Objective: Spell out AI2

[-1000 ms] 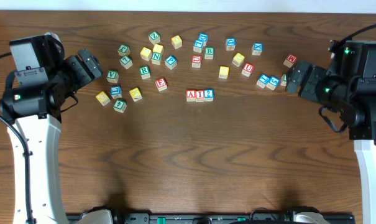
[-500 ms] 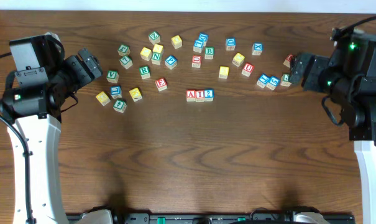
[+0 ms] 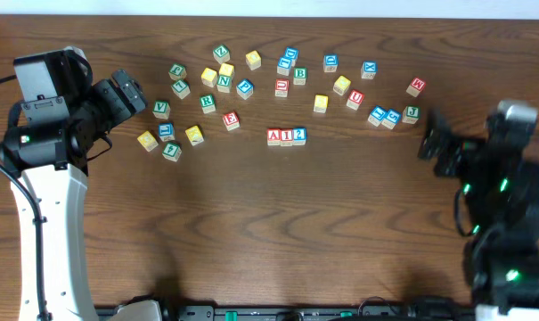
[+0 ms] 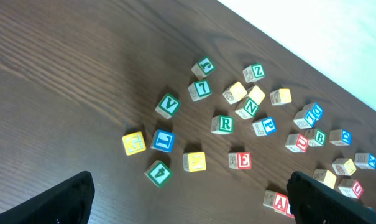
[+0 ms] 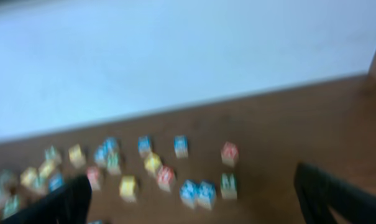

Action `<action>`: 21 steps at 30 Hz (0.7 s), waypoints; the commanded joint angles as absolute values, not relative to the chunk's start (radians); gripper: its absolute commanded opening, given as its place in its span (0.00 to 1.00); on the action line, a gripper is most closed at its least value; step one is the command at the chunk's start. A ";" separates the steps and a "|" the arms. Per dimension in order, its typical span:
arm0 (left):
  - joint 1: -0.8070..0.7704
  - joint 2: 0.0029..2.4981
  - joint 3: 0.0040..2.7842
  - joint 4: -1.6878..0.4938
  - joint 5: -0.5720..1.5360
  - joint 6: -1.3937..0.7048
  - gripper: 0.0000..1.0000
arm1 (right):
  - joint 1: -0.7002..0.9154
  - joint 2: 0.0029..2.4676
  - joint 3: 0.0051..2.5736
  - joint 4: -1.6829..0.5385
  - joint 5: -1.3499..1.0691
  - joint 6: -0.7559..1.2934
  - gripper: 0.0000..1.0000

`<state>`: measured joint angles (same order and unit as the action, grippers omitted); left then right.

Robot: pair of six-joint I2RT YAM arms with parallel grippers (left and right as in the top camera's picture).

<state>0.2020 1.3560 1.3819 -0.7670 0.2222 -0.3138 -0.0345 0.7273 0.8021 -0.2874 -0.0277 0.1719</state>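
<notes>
Three cubes stand side by side in a row at the table's middle: the red A [image 3: 273,136], the red I [image 3: 287,136] and the blue 2 [image 3: 299,135], touching one another. My left gripper [image 3: 134,96] hangs open at the far left, well away from the row, with nothing between its fingers. In the left wrist view the A cube [image 4: 279,202] shows by the right fingertip [image 4: 324,199], and the gripper [image 4: 194,208] is open and empty. My right gripper [image 3: 427,138] is open at the right, apart from all cubes. The right wrist view is blurred; its gripper [image 5: 194,202] is open.
Several loose letter cubes lie scattered across the far half of the table, among them a red E [image 3: 231,119], a red U [image 3: 355,99], a green V [image 3: 161,109] and yellow cubes [image 3: 194,135]. A green cube lies nearest the right gripper.
My right arm has swung back toward the near side and away from the cubes at the right. The left arm and the A, I, 2 row have not moved.
</notes>
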 commanded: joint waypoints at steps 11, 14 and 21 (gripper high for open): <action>0.207 1.353 1.392 -0.770 0.216 -0.308 0.98 | -0.038 0.166 0.184 -0.034 -0.066 0.160 0.99; 0.207 1.353 1.392 -0.770 0.216 -0.308 0.98 | -0.039 0.075 0.118 -0.034 -0.066 0.159 0.99; 0.207 1.353 1.392 -0.770 0.215 -0.308 0.98 | -0.039 0.005 0.009 -0.020 -0.067 0.160 0.99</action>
